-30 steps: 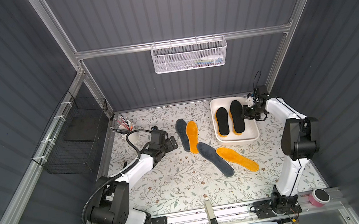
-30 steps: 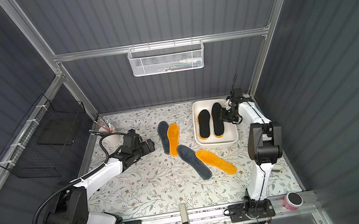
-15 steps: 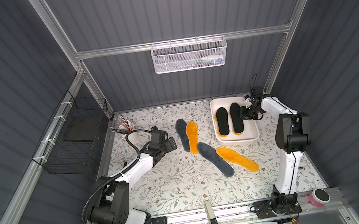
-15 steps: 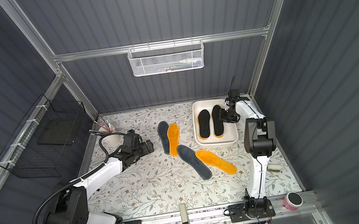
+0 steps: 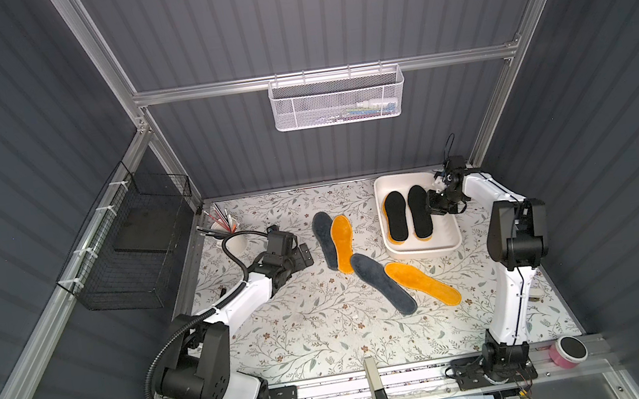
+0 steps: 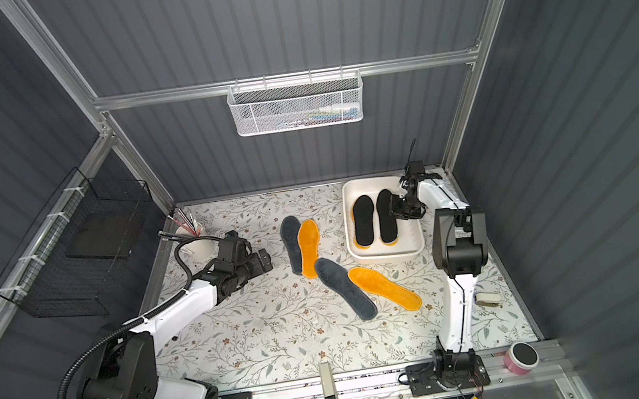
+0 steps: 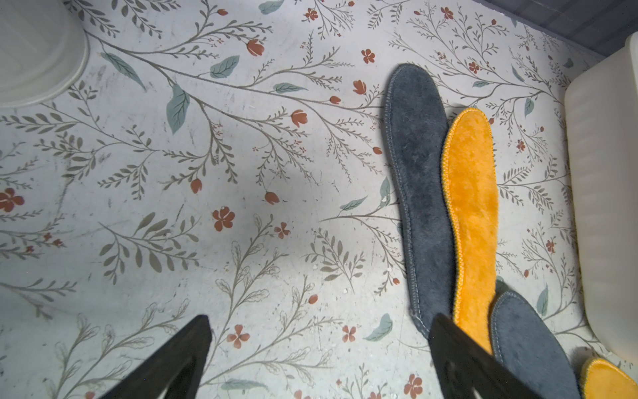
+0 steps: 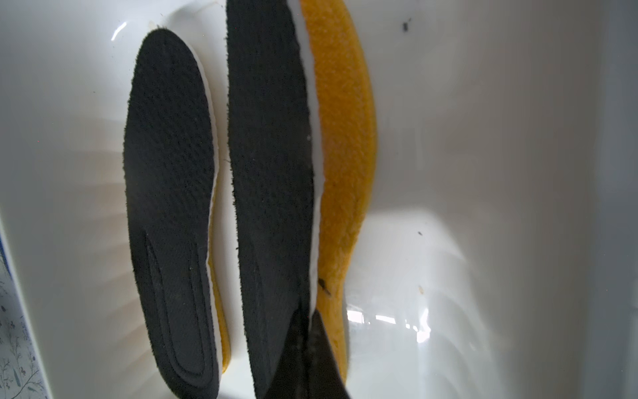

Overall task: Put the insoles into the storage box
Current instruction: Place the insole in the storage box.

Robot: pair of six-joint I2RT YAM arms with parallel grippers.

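While the left claw (image 5: pixel 300 254) hangs over the flowered desk (image 5: pixel 306 336) with its jaws wide apart and nothing between them, four insoles lie loose on the cover. A grey insole (image 5: pixel 325 239) and an orange insole (image 5: pixel 343 243) lie side by side, touching along their length, in the middle of the desk toward the far edge. The left claw is just beside the grey one, on the side toward the left edge.

A second grey insole (image 5: pixel 383 284) and a second orange insole (image 5: pixel 422 284) lie slantwise next to each other, nearer the centre. In the left wrist view, the tip of this grey one overlaps the end of the first orange one.

A white storage box (image 5: pixel 421 249) sits at the far right corner of the desk. Inside it, two black insoles (image 5: pixel 395 215) lie side by side lengthwise. Each rests on an orange pad (image 8: pixel 345 138) whose edge shows from beneath.

The right claw (image 5: pixel 434 204) reaches into the box from the right edge with its jaws pressed together. Its tips are at the long right side of the black insole nearer that edge, where it meets the orange pad below. Whether the tips pinch anything cannot be made out.

A white cup (image 5: pixel 236 243) holding pens stands at the far left corner. A white mesh basket (image 5: pixel 338 99) hangs on the back wall and a black wire basket (image 5: pixel 140 249) on the left wall.
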